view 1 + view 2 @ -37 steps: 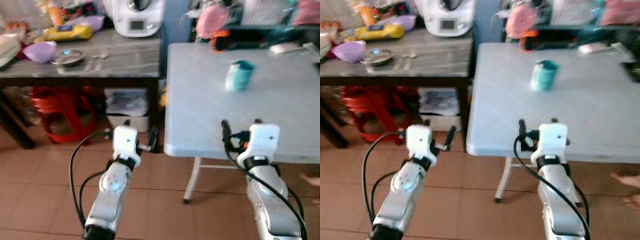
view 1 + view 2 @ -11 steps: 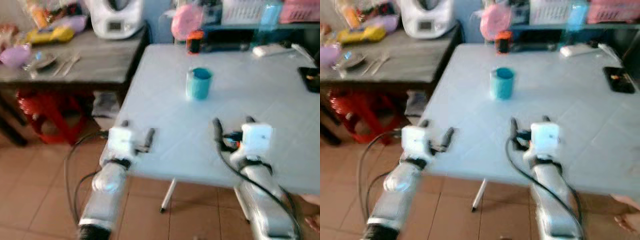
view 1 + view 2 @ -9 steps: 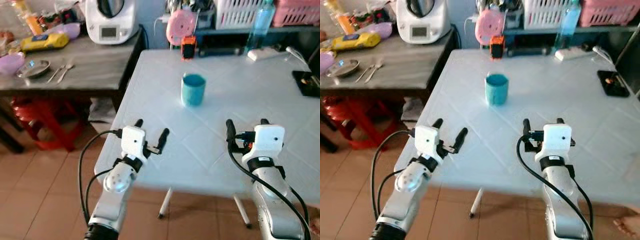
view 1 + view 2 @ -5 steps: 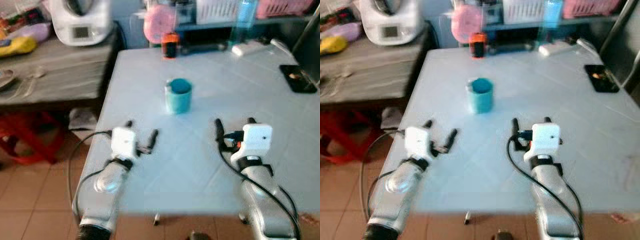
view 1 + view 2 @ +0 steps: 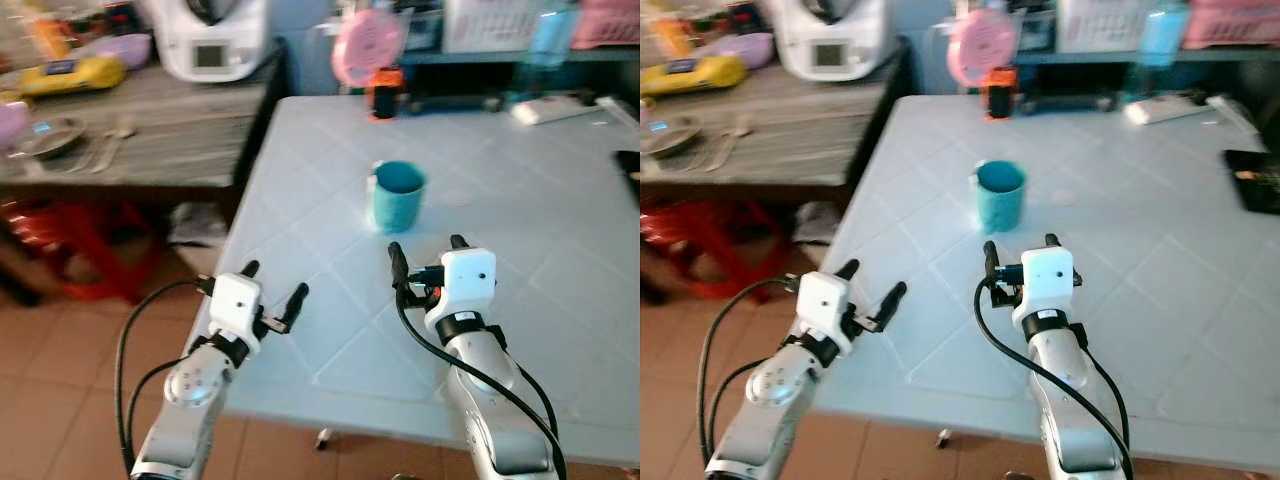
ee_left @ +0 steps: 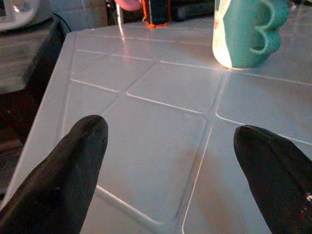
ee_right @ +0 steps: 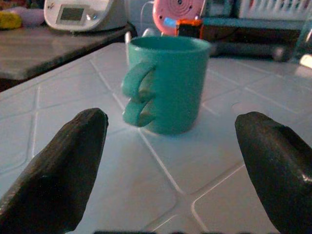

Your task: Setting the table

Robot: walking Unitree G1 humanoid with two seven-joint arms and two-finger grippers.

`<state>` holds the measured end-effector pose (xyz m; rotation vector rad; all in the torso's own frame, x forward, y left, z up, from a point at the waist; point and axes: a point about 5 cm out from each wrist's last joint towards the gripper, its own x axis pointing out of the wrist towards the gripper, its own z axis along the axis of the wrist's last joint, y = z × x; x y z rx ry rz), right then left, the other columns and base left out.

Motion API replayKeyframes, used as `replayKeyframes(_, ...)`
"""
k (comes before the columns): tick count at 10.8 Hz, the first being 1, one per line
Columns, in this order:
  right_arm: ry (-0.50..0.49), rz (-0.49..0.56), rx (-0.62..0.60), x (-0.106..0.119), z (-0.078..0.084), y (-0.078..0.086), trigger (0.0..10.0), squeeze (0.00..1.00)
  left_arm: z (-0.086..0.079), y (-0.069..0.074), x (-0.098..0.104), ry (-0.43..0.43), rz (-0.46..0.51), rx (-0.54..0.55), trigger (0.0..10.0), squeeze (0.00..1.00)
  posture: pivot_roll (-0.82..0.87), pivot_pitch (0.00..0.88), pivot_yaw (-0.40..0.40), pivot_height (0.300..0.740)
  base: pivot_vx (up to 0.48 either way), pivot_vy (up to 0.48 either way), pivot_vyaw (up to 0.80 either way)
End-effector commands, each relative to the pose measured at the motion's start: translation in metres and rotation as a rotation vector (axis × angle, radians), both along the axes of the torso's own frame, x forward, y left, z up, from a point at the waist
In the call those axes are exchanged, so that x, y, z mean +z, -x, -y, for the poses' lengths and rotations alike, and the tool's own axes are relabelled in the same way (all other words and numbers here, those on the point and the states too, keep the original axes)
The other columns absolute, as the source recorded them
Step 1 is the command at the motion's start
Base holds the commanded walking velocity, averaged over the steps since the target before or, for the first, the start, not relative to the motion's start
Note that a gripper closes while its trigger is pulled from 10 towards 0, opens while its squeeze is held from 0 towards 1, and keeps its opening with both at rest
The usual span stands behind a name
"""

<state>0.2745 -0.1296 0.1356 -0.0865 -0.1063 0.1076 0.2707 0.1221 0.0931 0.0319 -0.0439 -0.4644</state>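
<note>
A teal mug (image 5: pixel 398 196) stands upright on the white tiled table (image 5: pixel 560 210), its handle turned toward my left. My right gripper (image 5: pixel 425 245) hovers low over the table just in front of the mug, open and empty; the right wrist view has the mug (image 7: pixel 165 83) centred between the fingers (image 7: pixel 68 165). My left gripper (image 5: pixel 276 280) is open and empty over the table's near left corner, and the mug (image 6: pixel 246 31) lies ahead of it, off toward the right finger (image 6: pixel 275 180).
To the left is a dark side table (image 5: pixel 150 110) holding a steel bowl (image 5: pixel 45 138), a fork and a spoon, a yellow packet (image 5: pixel 60 72) and a white appliance (image 5: pixel 210 35). A red stool (image 5: pixel 60 240) stands beneath it. A pink disc (image 5: pixel 367 45) and an orange item (image 5: pixel 385 100) sit at the white table's far edge.
The camera has swung, shifting the whole scene. The right gripper now sits more directly in front of the mug. Both grippers remain open.
</note>
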Motion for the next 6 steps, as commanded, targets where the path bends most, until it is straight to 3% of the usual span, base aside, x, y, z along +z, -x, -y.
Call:
replayKeyframes(1, -0.004, 0.011, 0.01, 0.001, -0.005, -0.003, 10.0, 0.0, -0.003, 0.002, 0.004, 0.005, 0.007, -0.02, 10.0, 0.0, -0.1, 0.139, 0.1, 0.74, 0.0, 0.0, 0.0)
replayKeyframes(6, -0.014, 0.044, 0.03, 0.009, -0.03, -0.029, 10.0, 0.0, 0.004, 0.019, 0.002, 0.021, -0.034, -0.201, 10.0, 0.0, -0.08, 0.153, 0.1, 0.74, 0.0, 0.0, 0.0)
